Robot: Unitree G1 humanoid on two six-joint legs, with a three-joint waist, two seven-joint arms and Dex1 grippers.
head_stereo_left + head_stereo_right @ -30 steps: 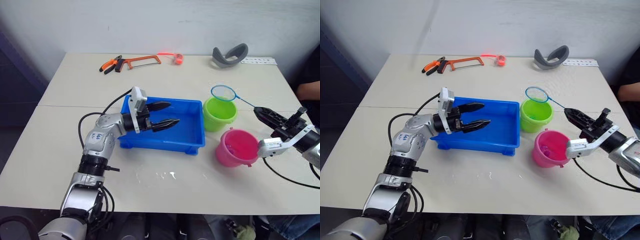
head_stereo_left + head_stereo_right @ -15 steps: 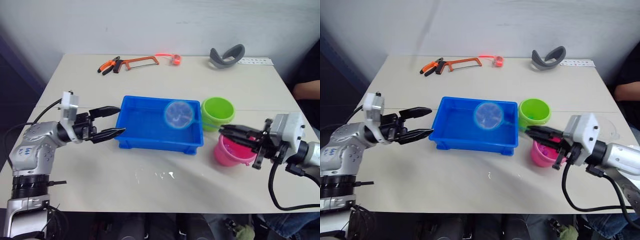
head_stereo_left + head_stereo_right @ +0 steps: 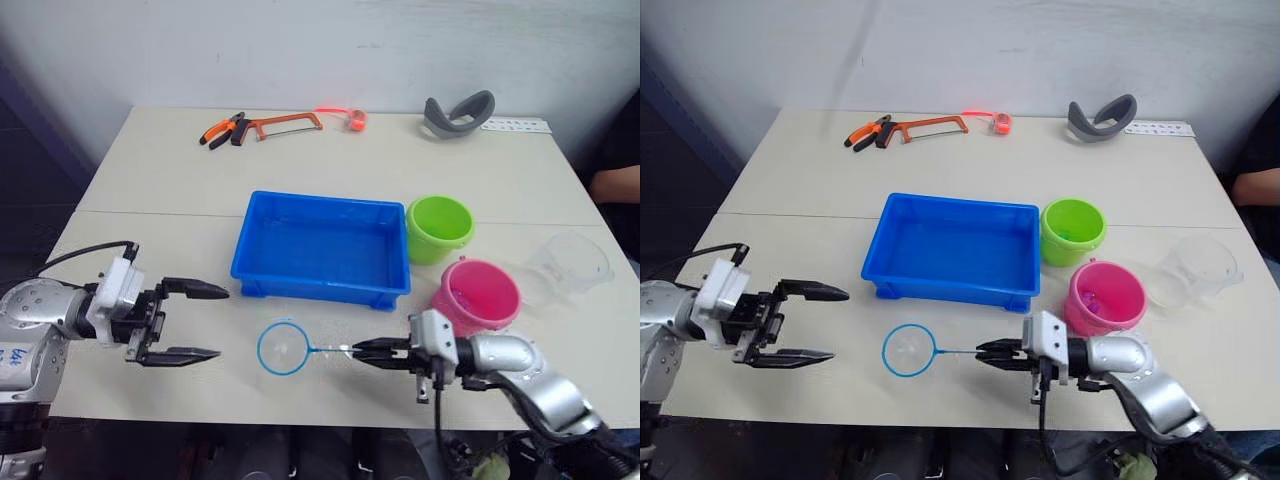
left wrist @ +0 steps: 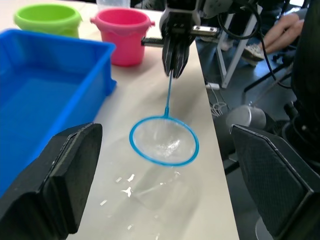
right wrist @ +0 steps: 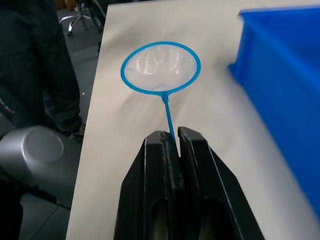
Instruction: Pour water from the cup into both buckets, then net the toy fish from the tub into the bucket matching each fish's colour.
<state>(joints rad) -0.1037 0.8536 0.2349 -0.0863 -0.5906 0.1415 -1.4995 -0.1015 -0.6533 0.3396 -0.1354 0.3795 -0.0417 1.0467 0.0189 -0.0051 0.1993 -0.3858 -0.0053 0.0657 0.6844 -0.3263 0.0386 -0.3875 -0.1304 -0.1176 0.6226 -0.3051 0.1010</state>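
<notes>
Net (image 3: 283, 348) held above the table (image 3: 150, 190), lower centre, below the blue tub (image 3: 322, 247); handle clamped in the right gripper (image 3: 358, 351). Left gripper (image 3: 205, 322) at lower left, fingers spread, holding nothing. Green bucket (image 3: 438, 228), pink bucket (image 3: 476, 295) and clear cup (image 3: 572, 264) at right.

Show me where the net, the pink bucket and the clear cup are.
net (image 3: 282, 348), left eye view, on the mesh inside the hoop.
pink bucket (image 3: 478, 298), left eye view, on the inside wall.
clear cup (image 3: 1206, 264), right eye view, on its see-through side.
</notes>
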